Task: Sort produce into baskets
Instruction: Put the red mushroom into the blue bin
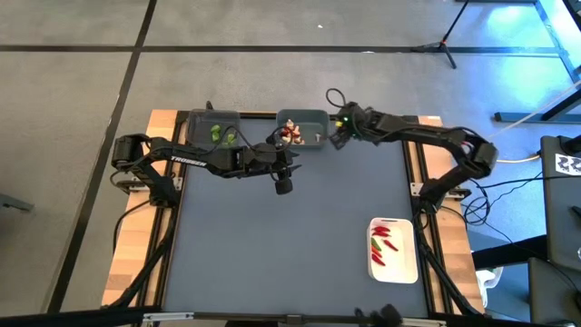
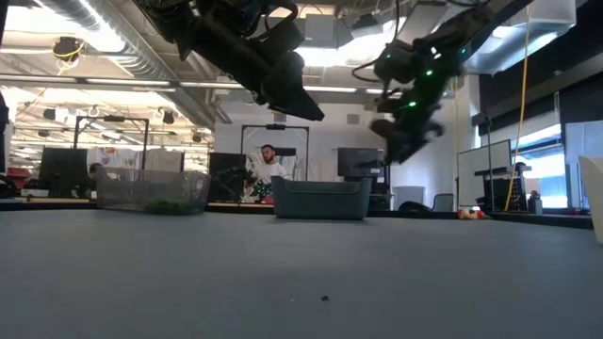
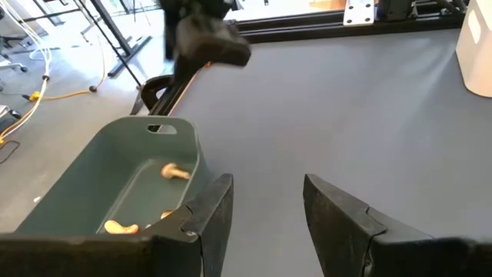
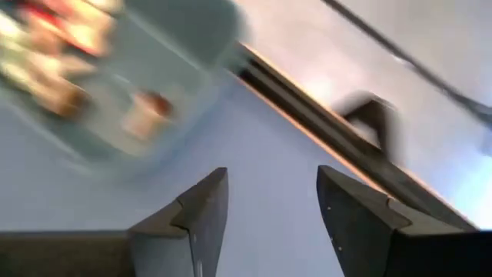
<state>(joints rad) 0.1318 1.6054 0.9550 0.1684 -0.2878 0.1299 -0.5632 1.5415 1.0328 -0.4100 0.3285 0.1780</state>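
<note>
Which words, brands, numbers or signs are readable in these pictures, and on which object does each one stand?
"TROSSEN", white letters on the left arm, high view.
A black-and-white square marker on the equipment at the right edge, high view: a pattern, not text.
The low view and both wrist views show no readable text; the baskets carry no label.

Table top (image 1: 281,245): matt grey, smooth, cloth-like mat; bare pale wood strip at 9 o'clock edge (image 1: 136,245). Grey-teal bin (image 3: 115,192): smooth plastic, soft sheen. Dark grey bin (image 1: 214,121): matt plastic. White tray (image 1: 404,259) at 4 o'clock: smooth plastic, slight gloss. My fingers (image 3: 338,215): dark matt plastic, faceted. Red chilies (image 1: 384,238): glossy. My arms (image 1: 195,162): dark, matt.
</note>
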